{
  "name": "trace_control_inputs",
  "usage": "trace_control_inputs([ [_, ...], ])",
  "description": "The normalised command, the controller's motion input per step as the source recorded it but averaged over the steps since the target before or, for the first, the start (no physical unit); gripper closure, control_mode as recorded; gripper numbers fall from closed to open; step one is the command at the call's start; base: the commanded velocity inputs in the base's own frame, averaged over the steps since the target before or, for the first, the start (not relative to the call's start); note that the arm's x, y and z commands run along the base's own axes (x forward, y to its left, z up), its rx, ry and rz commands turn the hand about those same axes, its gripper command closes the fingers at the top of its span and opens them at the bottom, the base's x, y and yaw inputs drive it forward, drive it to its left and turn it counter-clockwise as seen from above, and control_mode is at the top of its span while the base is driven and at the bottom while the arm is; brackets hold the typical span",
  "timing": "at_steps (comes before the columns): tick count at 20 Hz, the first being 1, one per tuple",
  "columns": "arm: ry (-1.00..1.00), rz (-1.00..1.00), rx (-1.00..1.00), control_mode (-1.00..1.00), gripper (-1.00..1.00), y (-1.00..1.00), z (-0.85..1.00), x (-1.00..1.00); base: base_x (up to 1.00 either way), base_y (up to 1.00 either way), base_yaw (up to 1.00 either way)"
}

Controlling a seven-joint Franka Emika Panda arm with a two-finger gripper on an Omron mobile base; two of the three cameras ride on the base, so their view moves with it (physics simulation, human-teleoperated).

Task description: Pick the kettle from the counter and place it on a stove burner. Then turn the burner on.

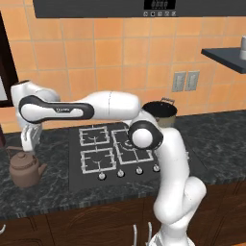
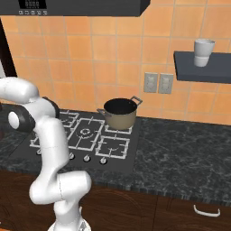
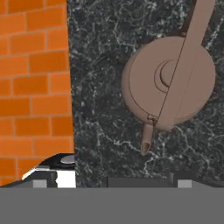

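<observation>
1. Kettle (image 1: 24, 167) sits upright on the counter (image 1: 48, 192), just off the left edge of the cooktop (image 1: 77, 182), spout toward the cooktop, arched handle up.
2. Gripper (image 1: 30, 139) hangs off to the kettle's spout side, pointing down, fingers spread wide and holding nothing; fingertips near the handle top, contact not discernible.
3. Hand view: kettle (image 3: 168, 83) seen from above on the marbled counter (image 3: 100, 131), handle crossing the lid knob, spout toward the lower edge; orange tiled floor (image 3: 33, 87) to the left.
4. Front-left stove burner (image 1: 97, 161) on the cooktop is bare, nearest burner to the kettle.
5. Stockpot (image 2: 119, 113) stands at the cooktop's rear right corner, well apart from the kettle.
6. Silver knobs (image 1: 120, 173) line the cooktop's front edge.
</observation>
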Motion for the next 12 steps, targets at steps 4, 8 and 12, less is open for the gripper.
trace_control_inputs([
  [4, -0.19, 0.00, 0.07, -1.00, -1.00, 0.00, -0.45, 0.04, 0.00, 0.00, 0.00],
  [8, -0.16, 0.00, 0.27, -1.00, -1.00, 0.00, -0.28, 0.00, 0.00, 0.00, 0.00],
  [12, -0.06, 0.00, 0.24, -1.00, -1.00, -0.03, -0.34, 0.13, 0.00, 0.00, 0.00],
])
